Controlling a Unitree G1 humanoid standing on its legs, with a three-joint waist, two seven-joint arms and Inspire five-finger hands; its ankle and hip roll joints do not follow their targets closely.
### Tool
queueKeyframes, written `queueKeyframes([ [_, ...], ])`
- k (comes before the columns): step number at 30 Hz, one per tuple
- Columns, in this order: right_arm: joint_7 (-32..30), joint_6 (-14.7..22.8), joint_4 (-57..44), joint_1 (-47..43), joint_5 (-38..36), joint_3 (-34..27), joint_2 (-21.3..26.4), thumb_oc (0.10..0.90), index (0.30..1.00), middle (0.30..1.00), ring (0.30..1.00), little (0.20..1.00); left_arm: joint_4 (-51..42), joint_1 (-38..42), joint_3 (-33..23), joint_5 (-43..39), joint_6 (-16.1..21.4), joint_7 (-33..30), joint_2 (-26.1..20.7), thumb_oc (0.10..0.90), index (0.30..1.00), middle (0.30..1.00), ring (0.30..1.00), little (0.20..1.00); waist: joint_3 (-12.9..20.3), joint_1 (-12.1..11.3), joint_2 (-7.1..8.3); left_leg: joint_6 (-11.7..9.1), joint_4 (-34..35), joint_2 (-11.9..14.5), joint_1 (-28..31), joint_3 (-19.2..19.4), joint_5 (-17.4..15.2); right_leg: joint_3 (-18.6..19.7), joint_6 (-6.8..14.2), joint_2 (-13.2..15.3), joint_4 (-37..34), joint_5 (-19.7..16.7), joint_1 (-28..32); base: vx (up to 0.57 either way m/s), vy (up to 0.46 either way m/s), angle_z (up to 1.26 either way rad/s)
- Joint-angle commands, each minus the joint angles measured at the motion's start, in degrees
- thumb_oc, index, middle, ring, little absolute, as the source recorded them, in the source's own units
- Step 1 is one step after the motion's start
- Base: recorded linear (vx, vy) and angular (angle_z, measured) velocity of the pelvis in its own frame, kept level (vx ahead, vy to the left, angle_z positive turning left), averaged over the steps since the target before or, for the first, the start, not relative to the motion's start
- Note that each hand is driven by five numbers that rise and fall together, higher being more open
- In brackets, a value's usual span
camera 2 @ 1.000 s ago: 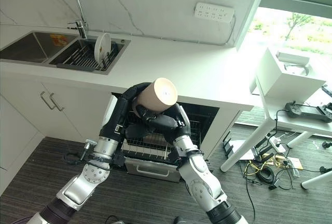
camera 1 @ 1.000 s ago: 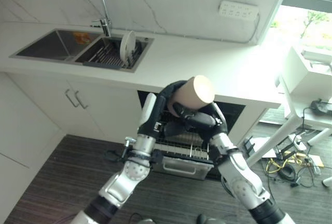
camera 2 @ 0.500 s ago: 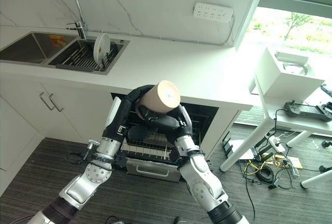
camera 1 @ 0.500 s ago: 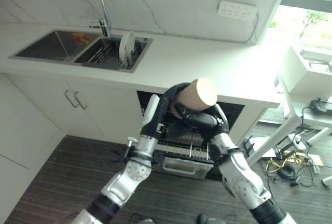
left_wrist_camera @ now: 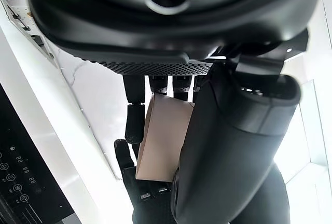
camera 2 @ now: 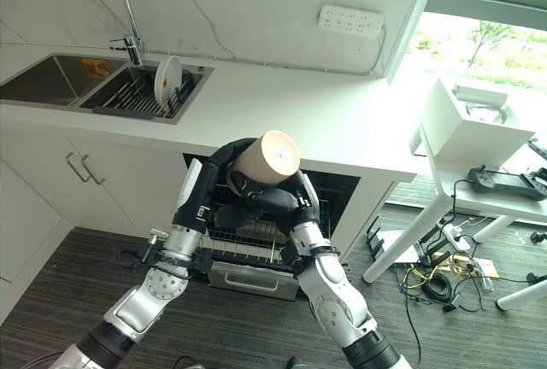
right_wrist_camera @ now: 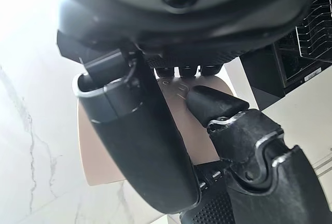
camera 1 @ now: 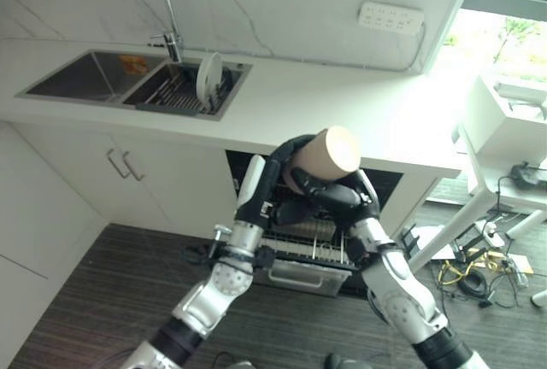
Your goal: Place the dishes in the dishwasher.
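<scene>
Both the left hand (camera 1: 272, 183) and the right hand (camera 1: 338, 200) grasp a beige cup (camera 1: 326, 155) together, above the pulled-out dishwasher rack (camera 1: 303, 238); the carrying step seems in hand; the next move probably calls for the left hand to let go, leaving the cup in the right hand.

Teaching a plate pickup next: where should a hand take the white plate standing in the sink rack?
Grip the white plate by its top rim, coming from above: it stands on edge in the sink rack, so only the upper rim is free, with a flat face for fingers and thumb each.
</scene>
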State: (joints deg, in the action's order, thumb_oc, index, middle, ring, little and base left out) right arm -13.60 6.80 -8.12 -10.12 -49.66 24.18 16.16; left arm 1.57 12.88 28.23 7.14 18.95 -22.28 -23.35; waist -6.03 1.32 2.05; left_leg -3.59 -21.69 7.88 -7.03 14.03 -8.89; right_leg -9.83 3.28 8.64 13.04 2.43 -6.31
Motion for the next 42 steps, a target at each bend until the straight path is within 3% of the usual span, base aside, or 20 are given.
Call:
queueKeyframes([
  [1, 2.0, 13.3, -10.0, -12.9, 1.0, -8.0, -5.0, 0.8, 0.9, 0.9, 0.9, 0.9, 0.1, 4.0, 6.4, 0.9, 5.0, 1.7, 1.5, 0.4, 0.3, 0.3, 0.3, 0.3, 3.2, -0.8, -0.1, -0.6, 4.5, 2.1, 3.6, -3.6, -2.2, -0.5, 6.0, 4.4, 4.1, 3.8, 1.6, 0.0, 0.0, 0.0],
  [2, 1.4, 13.8, -10.3, -13.1, 2.1, -8.5, -5.2, 0.453, 0.38, 0.38, 0.38, 0.38, 0.3, 3.9, 6.7, 0.9, 4.8, 2.3, 1.6, 0.4, 0.3, 0.3, 0.3, 0.3, 3.3, -0.7, -0.14, -0.6, 4.5, 2.1, 3.6, -3.5, -2.2, -0.4, 6.0, 4.4, 4.1, 3.8, 1.6, 0.0, 0.0, 0.0],
  [3, 1.1, 13.8, -10.4, -13.1, 2.5, -8.6, -5.3, 0.4, 0.3, 0.3, 0.3, 0.3, 0.4, 4.0, 6.9, 0.9, 4.7, 2.4, 1.7, 0.4, 0.3, 0.3, 0.3, 0.3, 3.4, -0.7, -0.15, -0.6, 4.5, 2.1, 3.6, -3.5, -2.2, -0.3, 6.0, 4.4, 4.1, 3.8, 1.6, 0.0, 0.0, 0.0],
  [18, -6.1, 13.4, -9.6, -11.0, 6.5, -11.0, -4.1, 0.4, 0.3, 0.3, 0.3, 0.3, 1.6, 2.6, 7.3, -0.5, 3.3, 7.0, 0.5, 0.4, 0.3, 0.3, 0.3, 0.3, 3.1, 0.2, -0.5, -0.6, 4.5, 2.3, 3.8, -2.7, -2.1, 0.3, 6.0, 4.1, 4.1, 3.6, 1.3, 0.0, 0.002, -0.03],
  [19, -6.3, 13.4, -9.4, -10.9, 6.6, -11.2, -4.0, 0.4, 0.3, 0.3, 0.3, 0.3, 1.8, 2.3, 7.2, -0.6, 3.4, 7.6, 0.4, 0.547, 0.521, 0.521, 0.521, 0.521, 3.0, 0.2, -0.53, -0.6, 4.5, 2.4, 3.8, -2.7, -2.0, 0.3, 6.0, 4.1, 4.1, 3.6, 1.3, 0.01, 0.003, -0.05],
  [20, -6.5, 13.1, -8.9, -10.2, 7.1, -11.8, -3.7, 0.4, 0.3, 0.3, 0.3, 0.3, 1.7, 1.5, 6.3, -0.2, 3.7, 7.8, -0.1, 0.8, 0.9, 0.9, 0.9, 0.9, 3.0, 0.2, -0.67, -0.6, 4.5, 2.4, 3.8, -2.6, -1.9, 0.5, 6.0, 4.0, 4.1, 3.6, 1.2, 0.0, 0.0, 0.0],
  [27, -5.6, 13.7, -7.7, -7.8, 7.0, -14.3, -1.9, 0.4, 0.3, 0.3, 0.3, 0.3, 2.4, -1.1, 2.3, -0.3, 4.1, 5.2, -2.1, 0.8, 0.9, 0.9, 0.9, 0.9, 2.8, 0.2, -0.87, -0.7, 4.5, 2.5, 3.9, -2.5, -1.9, 0.4, 5.9, 4.0, 4.1, 3.5, 1.3, 0.0, 0.0, 0.0],
  [42, -3.5, 15.7, -6.4, -3.0, 6.6, -21.9, 1.5, 0.4, 0.3, 0.3, 0.3, 0.3, 7.1, -7.3, -12.3, 1.3, 5.9, -2.6, -5.4, 0.8, 0.9, 0.9, 0.9, 0.9, 2.6, -0.6, -1.03, -0.9, 4.5, 2.2, 3.8, -3.4, -1.8, 0.0, 5.7, 4.2, 4.1, 3.6, 1.5, 0.0, 0.0, 0.0],
])
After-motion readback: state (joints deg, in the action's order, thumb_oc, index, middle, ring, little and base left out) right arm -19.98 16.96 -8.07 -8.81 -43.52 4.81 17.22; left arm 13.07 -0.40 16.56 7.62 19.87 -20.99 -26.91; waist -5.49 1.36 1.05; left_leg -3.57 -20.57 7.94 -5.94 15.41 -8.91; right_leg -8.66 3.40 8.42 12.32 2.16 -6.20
